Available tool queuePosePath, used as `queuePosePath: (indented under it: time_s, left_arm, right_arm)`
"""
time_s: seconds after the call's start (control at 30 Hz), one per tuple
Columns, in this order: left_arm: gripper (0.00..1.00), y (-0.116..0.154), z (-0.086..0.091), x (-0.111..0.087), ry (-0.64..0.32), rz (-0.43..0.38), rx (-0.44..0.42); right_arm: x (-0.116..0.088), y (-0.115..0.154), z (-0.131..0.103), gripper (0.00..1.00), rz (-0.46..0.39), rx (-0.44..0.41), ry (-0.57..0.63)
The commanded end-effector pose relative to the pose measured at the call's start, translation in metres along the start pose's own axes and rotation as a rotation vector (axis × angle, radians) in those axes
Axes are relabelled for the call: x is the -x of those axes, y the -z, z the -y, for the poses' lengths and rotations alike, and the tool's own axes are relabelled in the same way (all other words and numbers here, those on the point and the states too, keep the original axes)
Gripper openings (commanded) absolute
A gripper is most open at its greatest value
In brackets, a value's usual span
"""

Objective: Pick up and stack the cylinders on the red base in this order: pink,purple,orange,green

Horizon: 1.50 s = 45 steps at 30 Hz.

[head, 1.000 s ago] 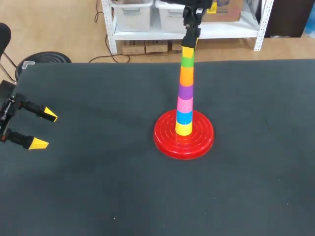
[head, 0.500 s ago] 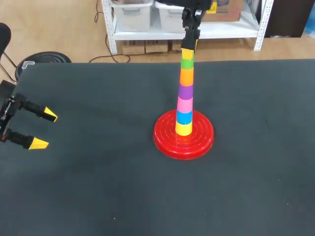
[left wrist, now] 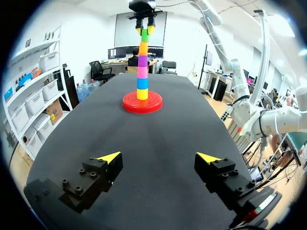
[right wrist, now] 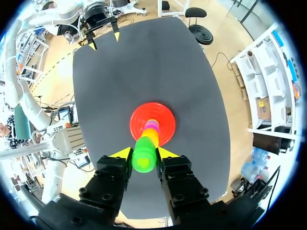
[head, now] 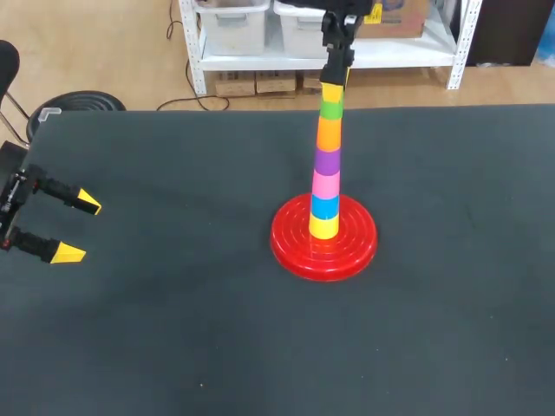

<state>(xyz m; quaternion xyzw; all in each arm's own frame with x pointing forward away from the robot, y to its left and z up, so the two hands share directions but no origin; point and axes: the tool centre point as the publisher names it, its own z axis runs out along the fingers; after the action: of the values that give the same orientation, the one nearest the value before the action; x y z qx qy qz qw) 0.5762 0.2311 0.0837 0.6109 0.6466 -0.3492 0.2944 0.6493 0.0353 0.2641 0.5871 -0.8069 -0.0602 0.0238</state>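
Green cylinder (head: 330, 108) atop stack (head: 326, 182), black table (head: 173, 329); R tool (right wrist: 144, 153) clamps it, L tool (head: 78, 228) open, empty.

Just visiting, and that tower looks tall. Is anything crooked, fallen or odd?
Nothing stands out. The stack stands straight on the red base, and the right gripper holds the green cylinder squarely on top.

Cylinder stack (head: 327, 165) on red base (head: 290, 244), mid-table toward the far edge, obstructs; right gripper (head: 333, 87) clasps green cylinder (head: 330, 109) atop. Left gripper (head: 78, 229) at left edge; bare table (head: 173, 347) between.
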Motion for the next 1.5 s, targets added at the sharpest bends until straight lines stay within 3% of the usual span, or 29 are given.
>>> queuePosePath:
  time_s: [0.03, 1.5]
  left_arm:
    - [1.00, 0.0001, -0.0004, -0.0014, -0.003, 0.002, -0.001]
    - [1.00, 0.0001, -0.0004, -0.0014, -0.003, 0.002, -0.001]
  right_arm:
    - [0.0000, -0.0048, 0.0012, 0.00, 0.003, 0.008, 0.001]
    - [0.0011, 0.0015, -0.0038, 0.00, 0.008, 0.015, 0.014]
